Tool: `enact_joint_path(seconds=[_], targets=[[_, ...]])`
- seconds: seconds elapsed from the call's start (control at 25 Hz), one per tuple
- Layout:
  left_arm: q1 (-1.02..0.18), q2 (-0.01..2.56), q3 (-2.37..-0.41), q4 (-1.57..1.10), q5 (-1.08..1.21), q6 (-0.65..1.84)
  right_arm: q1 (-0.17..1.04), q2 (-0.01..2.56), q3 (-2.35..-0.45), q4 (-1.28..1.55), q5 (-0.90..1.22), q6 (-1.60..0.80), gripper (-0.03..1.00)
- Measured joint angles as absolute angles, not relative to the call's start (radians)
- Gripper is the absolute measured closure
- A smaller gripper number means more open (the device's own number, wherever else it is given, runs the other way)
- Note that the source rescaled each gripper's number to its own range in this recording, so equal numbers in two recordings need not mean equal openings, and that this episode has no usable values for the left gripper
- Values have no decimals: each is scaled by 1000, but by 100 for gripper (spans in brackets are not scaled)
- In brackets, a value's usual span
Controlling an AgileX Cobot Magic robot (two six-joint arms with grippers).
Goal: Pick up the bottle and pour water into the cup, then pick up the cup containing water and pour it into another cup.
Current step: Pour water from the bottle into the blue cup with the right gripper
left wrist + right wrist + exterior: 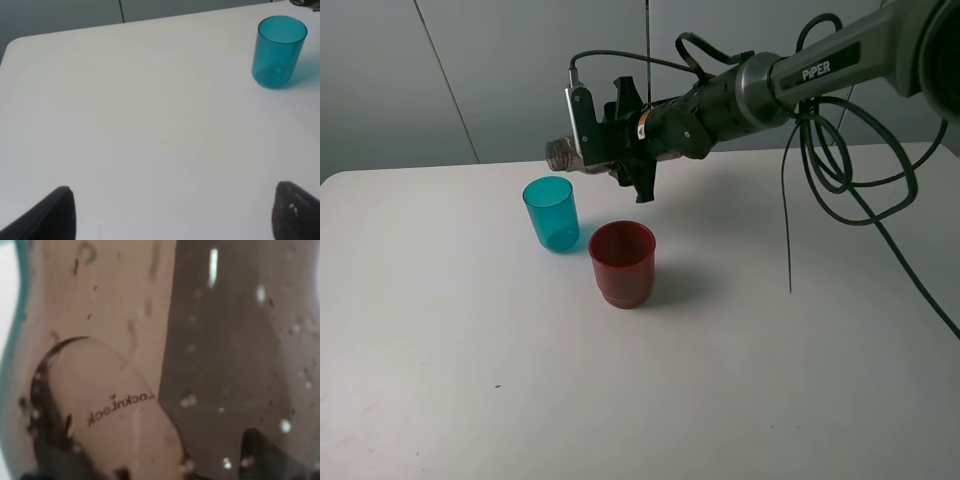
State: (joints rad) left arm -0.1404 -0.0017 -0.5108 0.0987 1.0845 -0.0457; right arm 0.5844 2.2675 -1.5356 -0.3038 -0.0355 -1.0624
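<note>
My right gripper is shut on the bottle, which lies almost level in the air. Only its threaded neck shows, pointing left just above and behind the teal cup. The smoky see-through bottle, dotted with droplets, fills the right wrist view. The teal cup stands upright on the table, and I cannot tell whether it holds water. The dark red cup stands upright just right of and in front of it. My left gripper is open over bare table, far from the teal cup; the exterior view does not show it.
The white table runs back to a grey wall. Black cables hang in loops from the right arm over the right side of the table.
</note>
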Motion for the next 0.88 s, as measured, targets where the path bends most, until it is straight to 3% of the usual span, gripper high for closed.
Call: enact_joint_path(seconds=[0.88], targets=[[-140, -2, -511, 99, 1085, -46, 547, 2268, -1556, -313, -72, -1291, 97]])
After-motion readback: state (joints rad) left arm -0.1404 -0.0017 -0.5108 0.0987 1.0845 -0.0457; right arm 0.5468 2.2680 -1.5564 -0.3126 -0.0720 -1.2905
